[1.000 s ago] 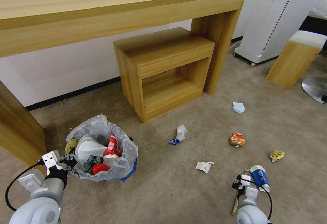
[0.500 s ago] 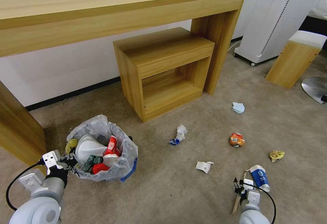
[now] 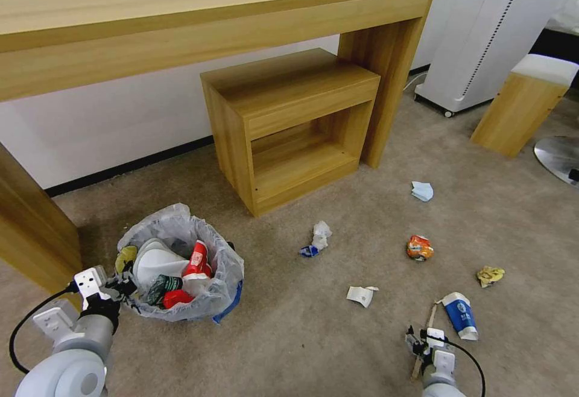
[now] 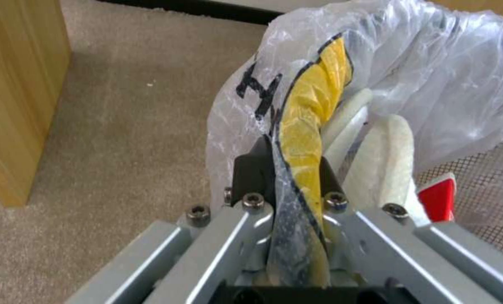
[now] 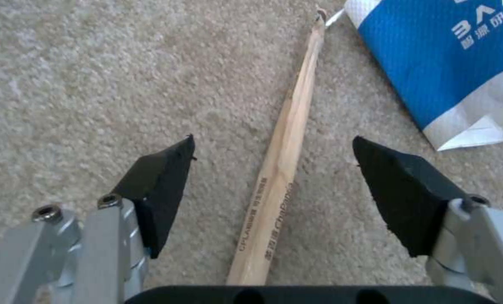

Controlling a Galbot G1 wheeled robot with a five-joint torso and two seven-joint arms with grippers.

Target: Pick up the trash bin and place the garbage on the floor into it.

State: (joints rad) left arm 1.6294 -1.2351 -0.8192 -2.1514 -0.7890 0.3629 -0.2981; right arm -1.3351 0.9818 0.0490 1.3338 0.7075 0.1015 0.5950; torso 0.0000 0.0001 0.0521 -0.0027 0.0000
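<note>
Straddling the wooden stick [image 5: 279, 169], right pincer [image 5: 274, 177] gapes beside blue-white cup [image 5: 448, 63].

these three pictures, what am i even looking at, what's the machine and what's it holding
It is a wheeled robot with two arms. The wide picture comes from a camera on its head, looking down at a beige carpet. The other two come from cameras on each wrist.

The left gripper is shut on the rim of the trash bin, pinching its plastic liner and a yellow wrapper. The bin already holds slippers and red wrappers.

The right gripper is open, low over the floor, its fingers either side of a wooden stick beside a blue-white cup. Crumpled paper and wrappers lie scattered further off.
</note>
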